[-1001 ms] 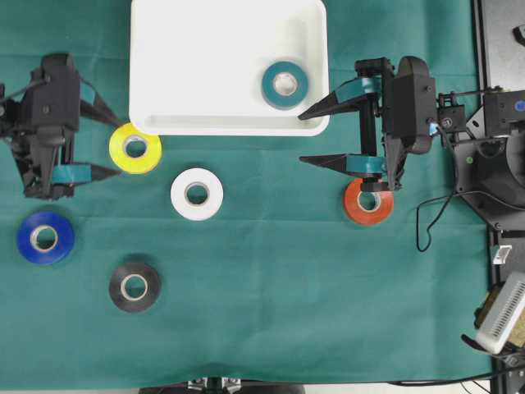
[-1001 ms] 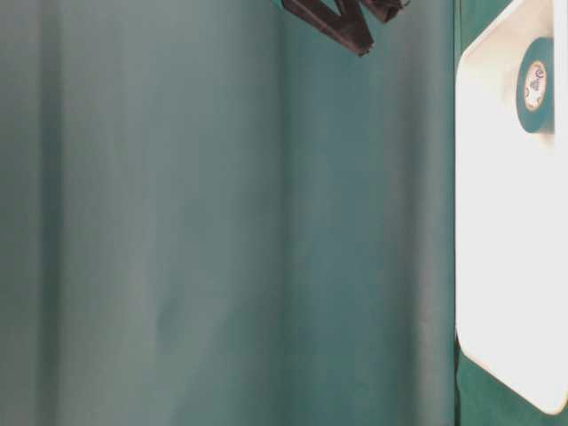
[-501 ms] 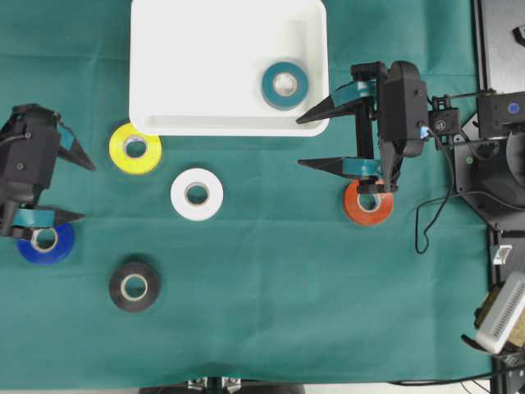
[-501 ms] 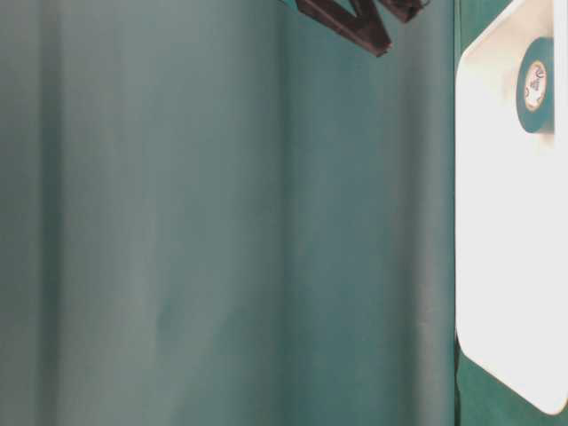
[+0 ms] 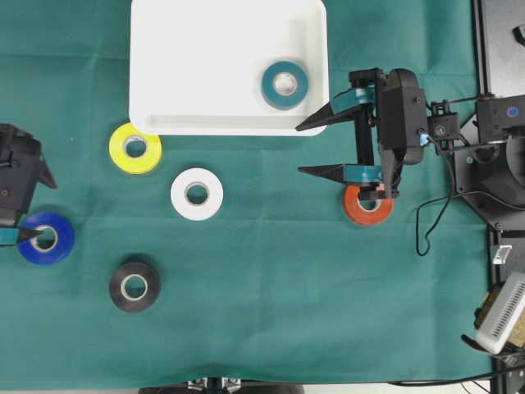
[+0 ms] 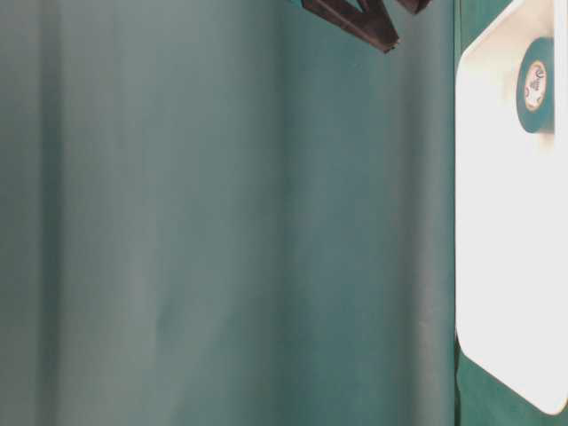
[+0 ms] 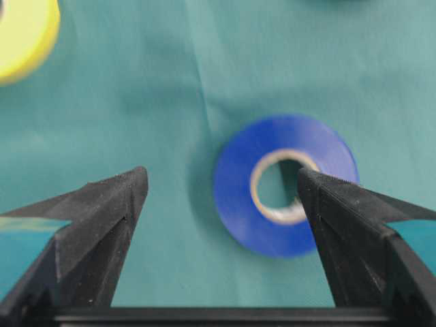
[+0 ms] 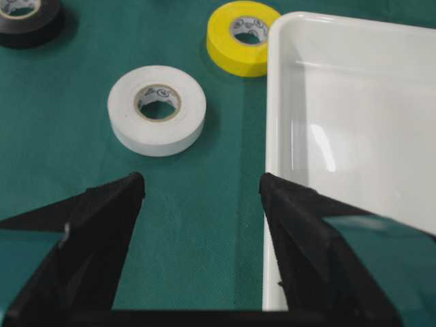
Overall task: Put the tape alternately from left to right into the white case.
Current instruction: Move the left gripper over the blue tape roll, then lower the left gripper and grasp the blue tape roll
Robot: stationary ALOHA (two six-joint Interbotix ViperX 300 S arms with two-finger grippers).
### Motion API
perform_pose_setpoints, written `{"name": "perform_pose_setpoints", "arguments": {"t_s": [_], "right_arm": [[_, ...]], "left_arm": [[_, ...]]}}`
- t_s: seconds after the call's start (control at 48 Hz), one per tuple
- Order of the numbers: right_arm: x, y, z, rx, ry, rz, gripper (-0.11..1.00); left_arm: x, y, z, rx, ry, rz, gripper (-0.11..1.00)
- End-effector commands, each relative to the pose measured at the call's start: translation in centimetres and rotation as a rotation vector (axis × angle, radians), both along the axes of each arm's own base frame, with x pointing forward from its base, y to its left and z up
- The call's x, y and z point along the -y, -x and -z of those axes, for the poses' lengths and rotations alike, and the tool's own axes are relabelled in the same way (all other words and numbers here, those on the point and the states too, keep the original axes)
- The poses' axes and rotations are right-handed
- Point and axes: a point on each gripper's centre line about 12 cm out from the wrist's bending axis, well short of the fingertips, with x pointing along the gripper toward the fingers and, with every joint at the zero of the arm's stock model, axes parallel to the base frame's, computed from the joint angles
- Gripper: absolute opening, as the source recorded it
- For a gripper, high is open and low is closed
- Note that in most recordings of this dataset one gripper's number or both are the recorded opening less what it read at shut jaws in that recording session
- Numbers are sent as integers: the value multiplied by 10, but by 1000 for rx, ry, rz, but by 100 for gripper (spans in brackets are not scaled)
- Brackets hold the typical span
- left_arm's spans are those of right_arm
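The white case (image 5: pixel 205 57) lies at the table's far middle with a teal tape (image 5: pixel 285 84) in its right half. On the cloth lie yellow (image 5: pixel 135 148), white (image 5: pixel 197 194), blue (image 5: pixel 46 238), black (image 5: pixel 134 286) and orange (image 5: pixel 367 205) tapes. My left gripper (image 5: pixel 45 212) is open at the far left edge. In the left wrist view its right fingertip (image 7: pixel 306 184) hangs over the hole of the blue tape (image 7: pixel 238 197). My right gripper (image 5: pixel 300 149) is open and empty beside the case's near right corner, with its body over the orange tape.
The right wrist view shows the white tape (image 8: pixel 157 109), yellow tape (image 8: pixel 242 37) and black tape (image 8: pixel 27 20) ahead, and the case wall (image 8: pixel 279 102) by the right finger. Robot base and cables (image 5: pixel 484 164) stand at the right edge.
My left gripper has moved left and toward the near side, from beside the yellow tape to over the blue one. The right gripper has shifted slightly toward the near side, staying open.
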Motion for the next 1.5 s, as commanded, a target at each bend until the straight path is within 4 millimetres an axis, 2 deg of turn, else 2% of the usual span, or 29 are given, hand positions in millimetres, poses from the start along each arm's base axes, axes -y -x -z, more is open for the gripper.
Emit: {"name": "perform_pose_setpoints", "arguments": {"t_s": [0.0, 0.209, 0.417, 0.73, 1.126, 1.293, 1.481], "right_arm": [[-2, -4, -9, 32, -1, -7, 73], [-2, -4, -9, 33, -1, -7, 72], [-2, -4, -9, 33, -1, -7, 72], [-2, -3, -8, 30, -3, -6, 72], [-2, -2, -6, 24, -3, -6, 72], [-2, -2, -6, 24, -3, -6, 72], [-2, -2, -6, 24, -4, -5, 72]], "left_arm": [[2, 3, -2, 4, 21, -12, 75], [1, 10, 7, -22, 29, -36, 75], [3, 4, 8, 19, 43, -37, 75], [6, -3, 35, -33, 24, -38, 75], [11, -8, 48, -49, 18, -27, 74], [11, -9, 57, -77, 7, -28, 72], [13, -12, 59, -85, 4, -25, 55]]}}
